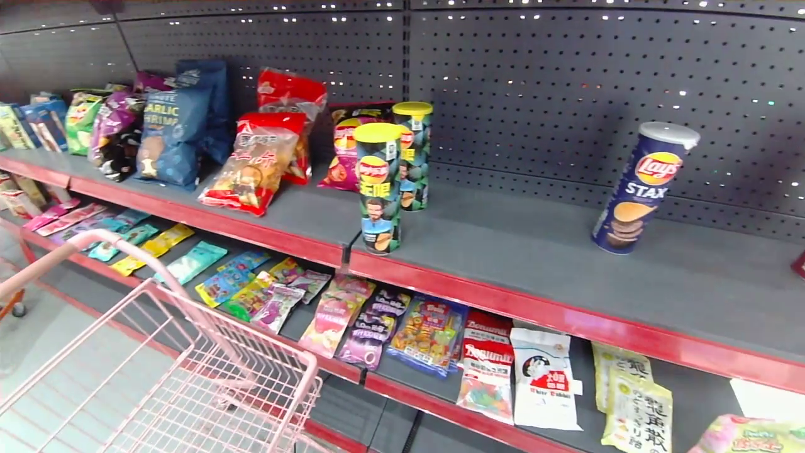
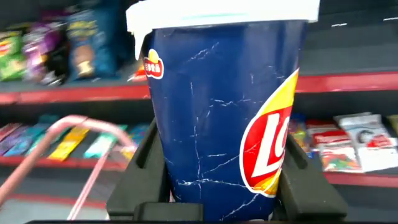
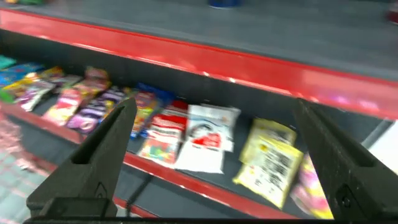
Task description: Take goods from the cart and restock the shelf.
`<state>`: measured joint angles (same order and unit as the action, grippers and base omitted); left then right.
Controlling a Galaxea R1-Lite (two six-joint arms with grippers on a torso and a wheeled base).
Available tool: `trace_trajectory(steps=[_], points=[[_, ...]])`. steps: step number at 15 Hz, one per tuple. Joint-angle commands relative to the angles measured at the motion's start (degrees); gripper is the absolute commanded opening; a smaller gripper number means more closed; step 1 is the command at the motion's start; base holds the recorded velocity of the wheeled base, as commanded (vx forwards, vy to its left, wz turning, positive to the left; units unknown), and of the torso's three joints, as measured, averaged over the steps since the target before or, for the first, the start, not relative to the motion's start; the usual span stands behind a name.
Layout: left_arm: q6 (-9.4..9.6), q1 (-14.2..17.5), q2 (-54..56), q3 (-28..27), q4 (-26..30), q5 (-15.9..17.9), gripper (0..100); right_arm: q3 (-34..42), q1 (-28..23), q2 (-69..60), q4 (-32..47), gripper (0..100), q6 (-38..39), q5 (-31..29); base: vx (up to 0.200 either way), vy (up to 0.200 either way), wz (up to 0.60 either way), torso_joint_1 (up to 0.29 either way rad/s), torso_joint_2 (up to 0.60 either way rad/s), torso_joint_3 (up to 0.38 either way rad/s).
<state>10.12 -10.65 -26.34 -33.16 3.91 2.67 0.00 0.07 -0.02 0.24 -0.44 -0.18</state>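
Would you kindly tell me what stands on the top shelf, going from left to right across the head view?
green bag → purple bag → blue bag → front red bag → front yellow-lidded can → blue can with white lid

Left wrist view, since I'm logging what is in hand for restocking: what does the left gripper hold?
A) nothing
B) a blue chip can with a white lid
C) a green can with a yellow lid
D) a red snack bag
B: the left gripper is closed around a blue chip can topped by a white lid, with a black finger on each side.
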Motion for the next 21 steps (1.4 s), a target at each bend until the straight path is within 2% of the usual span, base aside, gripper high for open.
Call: trace_trajectory(steps=[1, 8, 11, 12, 13, 16, 18, 21], points=[[-0.01, 0.02, -0.11, 0.02, 0.04, 0.14, 0, 0.0, 0.01, 0.02, 0.02, 100, -0.09, 0.01, 0.0, 0.0, -0.6, 0.002, 0.0, -0.007], [0.25, 0.02, 0.15, -0.06, 0.04, 1.11, 0, 0.0, 0.01, 0.02, 0.02, 100, -0.09, 0.01, 0.0, 0.0, -0.6, 0.004, 0.0, 0.0], [1.04, 0.2, -0.11, -0.42, 0.04, 0.85, 0, 0.0, 0.01, 0.02, 0.02, 100, -0.09, 0.01, 0.0, 0.0, 0.0, 0.0, 0.0, 0.0], [1.66, 0.46, -0.2, -0.42, 0.04, 0.85, 0, 0.0, 0.01, 0.02, 0.02, 100, -0.09, 0.01, 0.0, 0.0, 0.0, 0.0, 0.0, 0.0], [3.15, 0.55, -0.29, -0.68, 0.13, 0.85, 0, 0.0, 0.01, 0.02, 0.02, 100, -0.09, 0.01, 0.0, 0.0, 0.0, 0.0, 0.0, 0.0], [3.59, 0.55, -0.55, -1.03, 0.04, 0.76, 0, 0.0, 0.01, 0.02, 0.02, 100, -0.09, 0.01, 0.0, 0.0, 0.0, 0.0, 0.0, 0.0], [5.61, 0.55, -0.46, -0.94, 0.04, 0.76, 0, 0.0, 0.01, 0.02, 0.02, 100, -0.09, 0.01, 0.0, 0.0, 0.0, 0.0, 0.0, 0.0], [7.02, 0.55, -0.55, -1.03, 0.04, 0.93, 0, 0.0, 0.01, 0.02, 0.02, 100, -0.09, 0.01, 0.0, 0.0, 0.0, 0.106, -0.26, -0.15]])
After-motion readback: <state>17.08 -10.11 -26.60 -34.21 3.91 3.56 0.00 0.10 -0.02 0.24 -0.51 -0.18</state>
